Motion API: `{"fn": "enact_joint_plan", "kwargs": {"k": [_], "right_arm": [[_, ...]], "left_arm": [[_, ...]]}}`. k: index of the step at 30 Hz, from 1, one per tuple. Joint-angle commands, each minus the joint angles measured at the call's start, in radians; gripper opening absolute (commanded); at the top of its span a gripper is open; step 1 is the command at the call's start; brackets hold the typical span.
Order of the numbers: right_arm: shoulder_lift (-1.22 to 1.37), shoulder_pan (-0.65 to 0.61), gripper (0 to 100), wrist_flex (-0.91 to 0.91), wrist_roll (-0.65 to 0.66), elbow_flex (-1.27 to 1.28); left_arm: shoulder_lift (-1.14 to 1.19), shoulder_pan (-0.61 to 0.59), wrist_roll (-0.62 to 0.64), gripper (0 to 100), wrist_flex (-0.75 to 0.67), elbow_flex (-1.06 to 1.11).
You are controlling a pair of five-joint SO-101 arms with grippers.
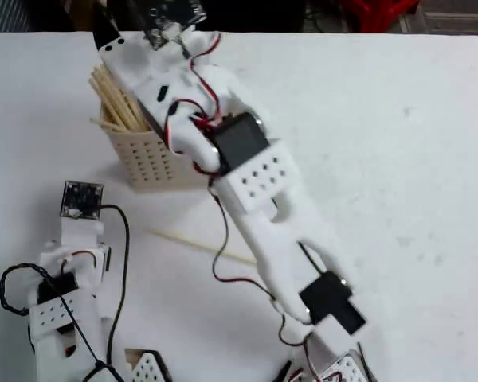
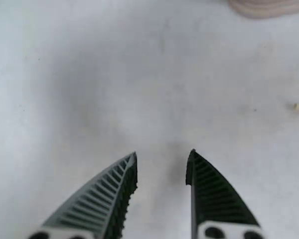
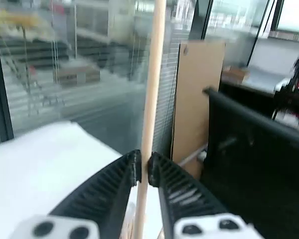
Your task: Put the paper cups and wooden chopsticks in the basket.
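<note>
- High view: the basket [image 1: 147,159] stands upright on the white table [image 1: 398,159]. A bundle of chopsticks [image 1: 115,99] stands in it, fanned out above the rim.
- High view: the right arm [image 1: 263,207] stretches across the table and passes over one side of the basket. Its wrist end is above the basket's far rim.
- High view: I log one loose chopstick [image 1: 193,243] lying flat on the table. It is near the basket on the side facing the arm bases and does not touch it. The right arm crosses above one of its ends.
- High view: the left arm [image 1: 64,270] sits on that same side of the basket, well apart from it, with its wrist end nearest the basket.
- Left wrist view: the left pincer [image 2: 162,164] is spread with nothing between its fingers, and bare table lies beneath. The end of a chopstick lies on the table off to one side, apart from the fingers. A blurred beige shape at the frame edge may be the basket, but I cannot confirm it.
- Right wrist view: the right pincer [image 3: 143,172] is pressed together on a held chopstick [image 3: 154,74]. The stick runs straight through the fingertips and extends past them both ways. From this view I cannot tell how the stick sits relative to the basket.
</note>
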Motion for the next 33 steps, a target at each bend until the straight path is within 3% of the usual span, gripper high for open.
{"fn": "enact_joint_plan", "kwargs": {"k": [1, 8, 12, 17, 29, 33], "right_arm": [[0.005, -0.016, 1.9, 0.004, -0.009, -0.054], [0.005, -0.042, 18.1, 0.073, -0.009, -0.057], [0.001, -0.047, 13.6, 0.120, -0.002, -0.058], [-0.074, -0.047, 0.9, 0.332, -0.005, -0.052], [-0.277, -0.047, 4.5, 1.046, 0.000, -0.049], [-0.286, -0.042, 4.2, 1.053, 0.000, 0.068]], "left_arm": [[-0.019, 0.010, 0.009, 17, -0.015, -0.006], [-0.019, 0.010, 0.009, 17, -0.015, -0.006], [-0.019, 0.010, 0.009, 17, -0.015, -0.006], [-0.019, 0.010, 0.009, 17, -0.015, -0.006], [-0.019, 0.010, 0.009, 17, -0.015, -0.006], [-0.019, 0.010, 0.009, 17, -0.015, -0.006]]}}
